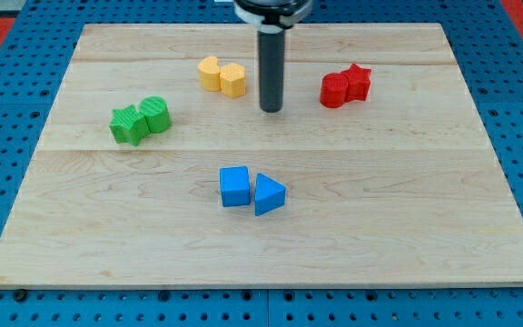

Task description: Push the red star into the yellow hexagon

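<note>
The red star (359,80) sits at the view's upper right, touching a red cylinder (335,90) on its left. The yellow hexagon (233,80) sits at the upper middle, touching a yellow heart-like block (211,73) on its left. My tip (271,110) rests on the board between the two pairs, just right of the yellow hexagon and well left of the red cylinder. It touches no block.
A green star (130,124) and a green cylinder (154,113) touch each other at the view's left. A blue cube (235,186) and a blue triangle (268,194) sit together at the lower middle. The wooden board (425,227) lies on a blue pegboard.
</note>
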{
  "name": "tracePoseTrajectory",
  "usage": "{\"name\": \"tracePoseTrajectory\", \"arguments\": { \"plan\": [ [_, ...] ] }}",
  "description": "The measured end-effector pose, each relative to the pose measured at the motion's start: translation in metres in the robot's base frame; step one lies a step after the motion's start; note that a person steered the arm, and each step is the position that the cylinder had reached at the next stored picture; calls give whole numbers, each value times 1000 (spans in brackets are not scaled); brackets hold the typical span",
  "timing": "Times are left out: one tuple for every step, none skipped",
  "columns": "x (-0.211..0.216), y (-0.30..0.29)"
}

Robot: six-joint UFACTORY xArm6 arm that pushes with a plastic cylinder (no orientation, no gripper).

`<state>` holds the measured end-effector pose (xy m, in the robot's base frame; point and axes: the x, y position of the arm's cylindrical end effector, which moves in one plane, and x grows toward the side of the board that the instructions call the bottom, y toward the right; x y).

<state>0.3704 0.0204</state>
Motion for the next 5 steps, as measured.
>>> {"name": "tracePoseTrajectory", "arguments": {
  "plan": [
    [0,46],
    [-1,103],
    [-3,155],
    [-17,172],
    [-39,150]
  ]
}}
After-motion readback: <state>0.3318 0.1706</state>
